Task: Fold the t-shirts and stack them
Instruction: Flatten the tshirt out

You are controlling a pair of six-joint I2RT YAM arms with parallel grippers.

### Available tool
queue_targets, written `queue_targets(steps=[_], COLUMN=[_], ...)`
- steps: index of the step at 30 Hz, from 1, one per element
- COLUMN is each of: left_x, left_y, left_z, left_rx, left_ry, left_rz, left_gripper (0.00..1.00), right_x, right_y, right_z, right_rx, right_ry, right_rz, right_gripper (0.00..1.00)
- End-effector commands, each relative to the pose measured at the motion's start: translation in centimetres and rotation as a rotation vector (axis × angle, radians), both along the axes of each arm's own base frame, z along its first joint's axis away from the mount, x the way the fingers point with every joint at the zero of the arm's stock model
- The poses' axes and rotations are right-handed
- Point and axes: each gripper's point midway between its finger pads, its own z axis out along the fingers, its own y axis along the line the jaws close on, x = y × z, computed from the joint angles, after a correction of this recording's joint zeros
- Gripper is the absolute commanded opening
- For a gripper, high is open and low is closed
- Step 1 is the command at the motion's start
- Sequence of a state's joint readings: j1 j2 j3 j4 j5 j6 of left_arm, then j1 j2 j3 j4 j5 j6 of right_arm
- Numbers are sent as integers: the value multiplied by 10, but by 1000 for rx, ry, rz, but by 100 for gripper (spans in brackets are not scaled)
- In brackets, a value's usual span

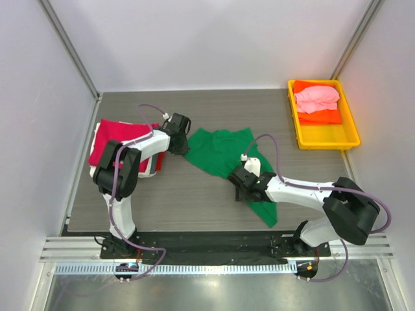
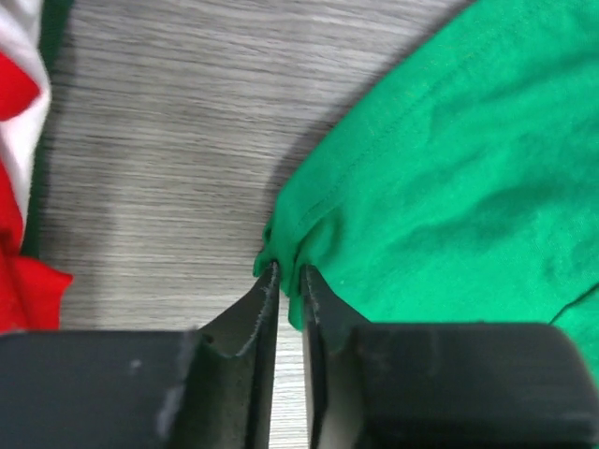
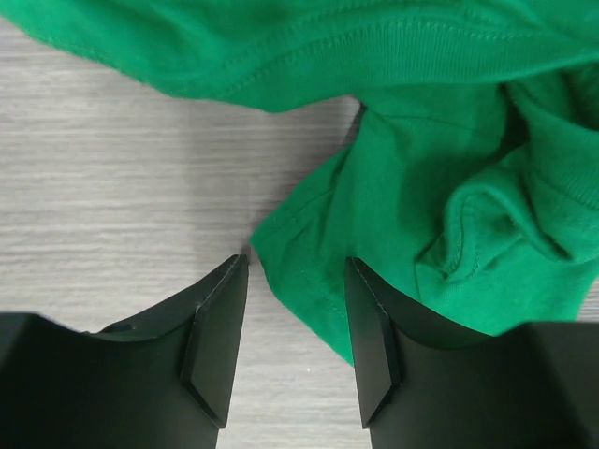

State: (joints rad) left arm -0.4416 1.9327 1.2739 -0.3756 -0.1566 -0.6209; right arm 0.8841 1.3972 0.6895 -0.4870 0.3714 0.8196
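Observation:
The bright green t-shirt (image 1: pixel 224 152) lies crumpled in the middle of the table. My left gripper (image 1: pixel 182 144) is shut on its left hem corner (image 2: pixel 285 248), pinching a small fold of green cloth. My right gripper (image 1: pixel 241 186) is open, its jaws straddling a corner of the same green shirt (image 3: pixel 309 253) low over the table. A stack of folded shirts, the crimson one (image 1: pixel 117 139) on top and white and red edges (image 2: pixel 19 122) below, sits at the left. Pink (image 1: pixel 316 98) and orange (image 1: pixel 319 116) shirts lie in the tray.
The yellow plastic tray (image 1: pixel 324 137) stands at the far right. Grey walls close the table on three sides. A metal rail (image 1: pixel 214 246) runs along the near edge by the arm bases.

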Motion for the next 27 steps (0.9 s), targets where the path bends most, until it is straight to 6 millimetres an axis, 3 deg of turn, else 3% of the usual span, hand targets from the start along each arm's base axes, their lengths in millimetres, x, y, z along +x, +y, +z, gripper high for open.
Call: queue_targets(steps=[1, 4, 5, 8, 12, 14, 18, 19, 21, 23, 24, 25, 27], left_x=[5, 6, 6, 5, 1, 0, -6, -6, -9, -7, -9, -5, -7], left_y=[-8, -9, -9, -13, -25, -34, -39, -41, -35, -32, -27, -28, -20], left_z=[11, 23, 27, 48, 87, 111, 146, 166, 185, 226, 237, 272, 298], left_rx=[-25, -34, -39, -70, -99, -112, -117, -134, -127, -145, -132, -155, -133], left_ry=[-16, -35, -43, -73, -137, -181, -219, -256, -279, -351, -357, -419, -443], left_rz=[-23, -27, -26, -36, -64, -80, -92, -92, -80, -72, -65, -61, -55], left_gripper=[13, 4, 1, 0, 0, 0, 0, 0, 0, 0, 0, 0, 0], right_x=[16, 17, 18, 20, 28, 29, 35, 37, 47, 53, 64, 67, 79], right_y=[2, -8, -9, -18, -25, -30, -35, -36, -45, -56, -69, -71, -83], right_z=[2, 0, 5, 17, 55, 64, 92, 100, 121, 137, 150, 156, 175], right_rx=[-22, -60, -50, -53, 1, 15, 54, 65, 58, 46, 58, 83, 100], right_ry=[-64, -82, -98, -138, -242, -256, -310, -326, -352, -366, -388, -382, -402], right_rz=[-44, -68, -76, -99, -136, -146, -162, -165, -182, -180, -226, -226, -238], right_gripper=[50, 36, 26, 16, 8, 2, 1, 1, 1, 1, 1, 1, 1])
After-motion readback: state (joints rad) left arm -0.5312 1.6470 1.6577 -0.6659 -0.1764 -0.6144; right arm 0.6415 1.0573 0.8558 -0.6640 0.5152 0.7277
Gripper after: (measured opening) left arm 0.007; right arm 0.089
